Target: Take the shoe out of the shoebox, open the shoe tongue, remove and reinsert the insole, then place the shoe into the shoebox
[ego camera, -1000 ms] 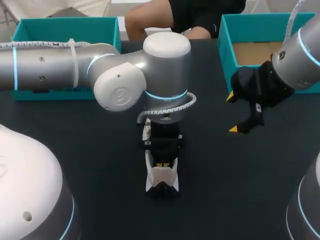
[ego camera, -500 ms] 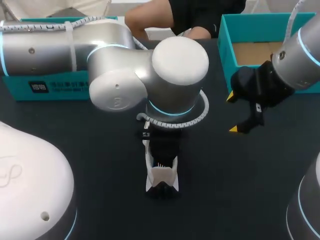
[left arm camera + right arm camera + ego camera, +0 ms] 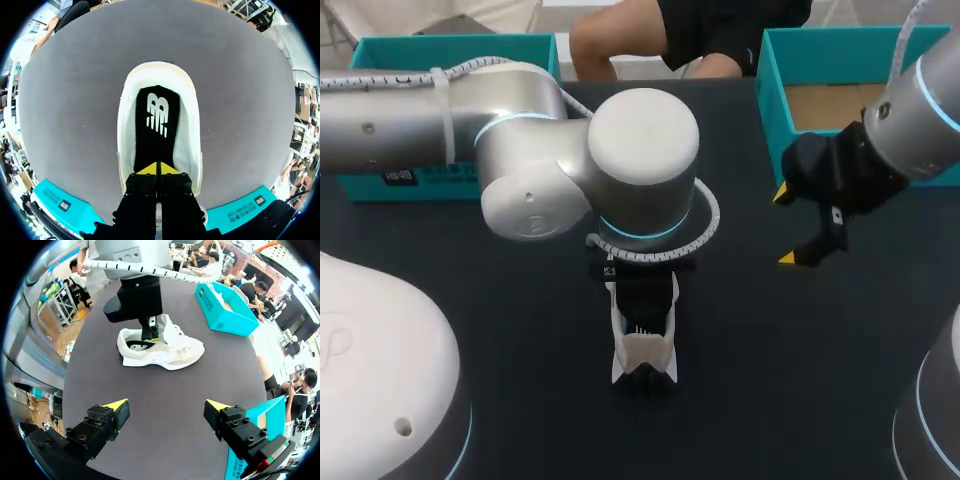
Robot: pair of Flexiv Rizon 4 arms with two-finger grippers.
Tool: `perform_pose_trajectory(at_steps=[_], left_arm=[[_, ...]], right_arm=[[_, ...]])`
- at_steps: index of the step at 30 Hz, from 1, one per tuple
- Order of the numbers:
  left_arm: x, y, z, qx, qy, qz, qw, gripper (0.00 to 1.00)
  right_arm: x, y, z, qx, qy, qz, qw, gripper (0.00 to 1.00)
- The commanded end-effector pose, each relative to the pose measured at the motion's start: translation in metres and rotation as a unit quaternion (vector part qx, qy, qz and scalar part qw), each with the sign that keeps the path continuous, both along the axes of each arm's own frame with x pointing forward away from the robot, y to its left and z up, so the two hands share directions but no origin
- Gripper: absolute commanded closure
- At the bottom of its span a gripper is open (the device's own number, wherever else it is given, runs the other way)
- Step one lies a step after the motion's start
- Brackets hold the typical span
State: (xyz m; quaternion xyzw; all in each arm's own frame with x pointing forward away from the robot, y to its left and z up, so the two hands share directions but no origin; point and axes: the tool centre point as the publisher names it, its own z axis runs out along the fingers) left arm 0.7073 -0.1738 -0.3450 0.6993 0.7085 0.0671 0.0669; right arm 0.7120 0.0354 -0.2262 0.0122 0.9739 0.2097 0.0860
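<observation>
Cream-white sneaker [image 3: 642,355] upright mid dark table [image 3: 770,380], long axis front-to-back, toe away from robot; left gripper [image 3: 157,169] fingers together over black insole [image 3: 157,120], right gripper [image 3: 166,405] spread, well apart.

The cream-white fabric sneaker [image 3: 167,352] holds a black foam insole [image 3: 156,145] printed with a white striped logo. On the matte black table [image 3: 770,360], a teal cardboard shoebox [image 3: 770,100] at the far right corner is brown inside. A second teal cardboard box [image 3: 450,50] is at the far left corner. The black left gripper [image 3: 157,169] and the black right gripper [image 3: 166,406] have bright yellow tips.
</observation>
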Motion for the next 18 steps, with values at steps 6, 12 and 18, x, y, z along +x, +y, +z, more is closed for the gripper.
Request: perform_pose_trajectory(at_steps=[6,12,18], left_arm=[[-0.0004,0.0000,0.0049,0.002,0.003,-0.003,1.000,1.00],[-0.0001,-0.0003,0.0049,-0.002,-0.007,0.000,1.000,1.00],[0.0042,0.0037,0.0040,-0.005,-0.027,0.018,0.999,0.98]], right_arm=[[-0.0004,0.0007,-0.0012,-0.001,-0.001,-0.001,1.000,0.00],[-0.0004,0.0007,-0.0012,-0.001,-0.001,-0.001,1.000,0.00],[-0.0004,0.0007,-0.0012,-0.001,-0.001,-0.001,1.000,0.00]])
